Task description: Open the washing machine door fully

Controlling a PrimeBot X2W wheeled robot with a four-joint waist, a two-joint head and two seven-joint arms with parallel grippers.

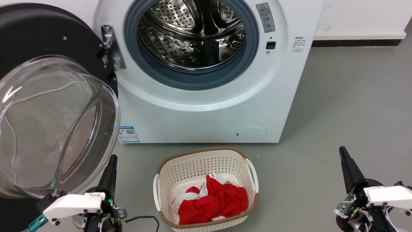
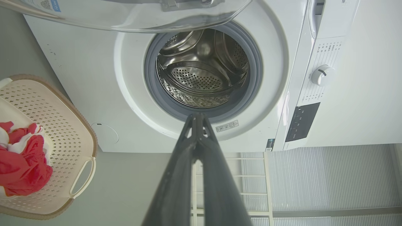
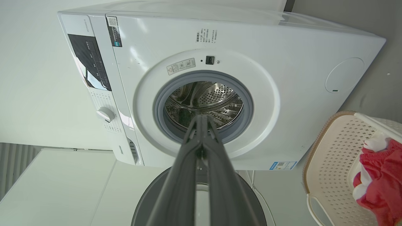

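The washing machine door [image 1: 38,42], a black round rim around a bulging clear glass bowl [image 1: 54,129], stands swung out to the left of the white machine [image 1: 206,119], and the steel drum opening [image 1: 193,35] is uncovered. My left gripper [image 1: 112,158] is shut and empty, low at the left, just right of the glass bowl's lower edge and apart from it. My right gripper [image 1: 342,150] is shut and empty over the floor at the lower right. The left wrist view has the bowl [image 2: 141,15] along the top and the gripper [image 2: 198,116] before the drum. The right wrist view has its gripper [image 3: 202,118] before the drum and the door [image 3: 254,204] below.
A cream laundry basket [image 1: 193,167] with red and white clothes [image 1: 215,199] stands on the grey floor in front of the machine, between my two arms. A white wall and dark skirting [image 1: 354,42] run behind at the right. A black cable [image 1: 145,219] lies by the left arm.
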